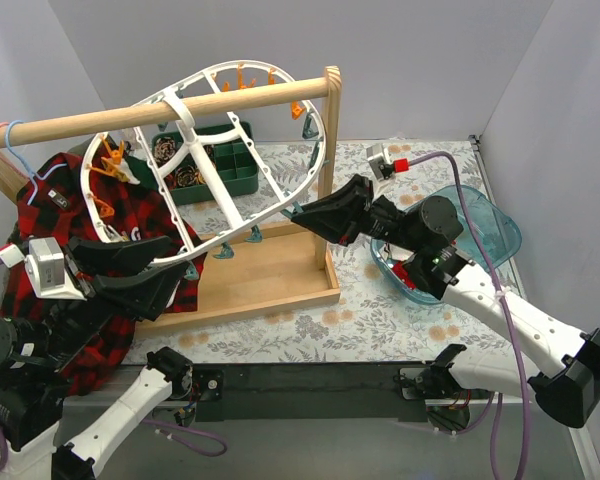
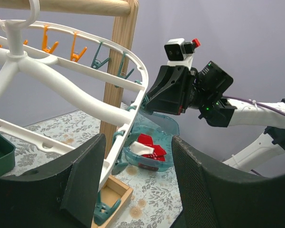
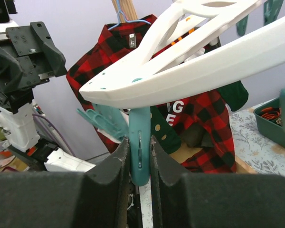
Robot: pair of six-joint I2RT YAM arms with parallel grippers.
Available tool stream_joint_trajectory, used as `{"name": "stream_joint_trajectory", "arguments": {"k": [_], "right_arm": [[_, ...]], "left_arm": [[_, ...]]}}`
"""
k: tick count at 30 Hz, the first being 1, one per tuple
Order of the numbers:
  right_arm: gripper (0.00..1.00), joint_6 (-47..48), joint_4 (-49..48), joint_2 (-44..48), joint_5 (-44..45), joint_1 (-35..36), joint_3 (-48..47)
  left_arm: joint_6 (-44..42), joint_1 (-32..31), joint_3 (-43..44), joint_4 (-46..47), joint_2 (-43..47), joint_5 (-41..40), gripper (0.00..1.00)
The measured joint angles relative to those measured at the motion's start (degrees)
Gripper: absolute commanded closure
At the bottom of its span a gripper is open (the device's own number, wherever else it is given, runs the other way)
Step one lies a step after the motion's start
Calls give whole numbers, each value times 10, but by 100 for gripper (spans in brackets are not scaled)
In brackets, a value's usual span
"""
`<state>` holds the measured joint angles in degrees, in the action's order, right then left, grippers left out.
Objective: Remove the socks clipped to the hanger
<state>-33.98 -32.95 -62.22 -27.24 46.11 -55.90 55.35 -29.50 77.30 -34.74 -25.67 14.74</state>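
From above, the hanger (image 1: 175,100) hangs tilted off the wooden rail (image 1: 80,118), with the left gripper (image 1: 175,262) at its near-left rim and the right gripper (image 1: 300,212) at its right edge. Left wrist view: the left jaws gape wide, holding nothing; red socks (image 2: 149,146) lie in the blue bin (image 2: 167,127) beyond. Right wrist view: the right gripper clamps a teal clip (image 3: 139,152), with what may be a green sock (image 3: 162,130) just behind. Best squeeze the clip's handle end fully, so the clip opens without tugging the frame
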Motion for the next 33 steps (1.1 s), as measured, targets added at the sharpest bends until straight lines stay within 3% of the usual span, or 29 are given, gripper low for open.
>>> {"name": "stream_joint_trajectory", "arguments": {"k": [13, 23, 33], "right_arm": [[73, -74, -3, -37, -70, -27, -43], [67, -158, -43, -39, -108, -110, -43], [64, -190, -58, -64, -140, -147, -49]], "left_arm": [[0, 0, -1, 0, 0, 0, 44], [0, 0, -1, 0, 0, 0, 44], [-1, 0, -15, -10, -2, 0, 44]]}}
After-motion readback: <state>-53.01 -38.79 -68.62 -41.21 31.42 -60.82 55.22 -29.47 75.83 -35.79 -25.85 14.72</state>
